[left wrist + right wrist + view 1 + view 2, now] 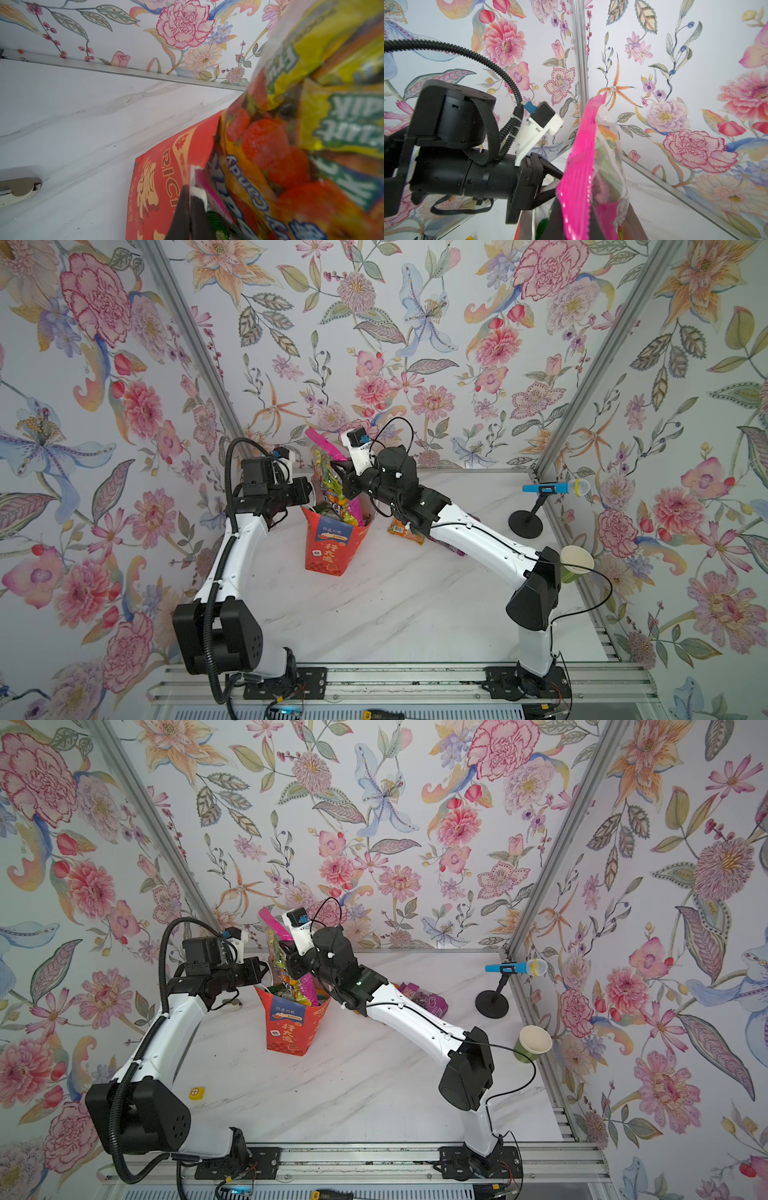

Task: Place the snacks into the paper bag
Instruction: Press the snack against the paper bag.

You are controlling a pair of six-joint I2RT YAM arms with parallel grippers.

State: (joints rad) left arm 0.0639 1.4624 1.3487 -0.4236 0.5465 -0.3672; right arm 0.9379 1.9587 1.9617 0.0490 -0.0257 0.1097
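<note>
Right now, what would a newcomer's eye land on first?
The loud floral wallpaper on every wall hits first. Next comes the red bag in the middle of the table, with a tall magenta-edged packet sticking out of its mouth. The left tool pinches the bag's rim and the right tool grips the packet. A blue microphone on a stand sits by the right wall.

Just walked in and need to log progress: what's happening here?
The left pincer pinches the rim of the red paper bag. The right pincer grips a big pink candy packet, which stands partly inside the bag with its top sticking out. An orange packet and a purple packet lie on the table by the right arm, not yet bagged.
</note>
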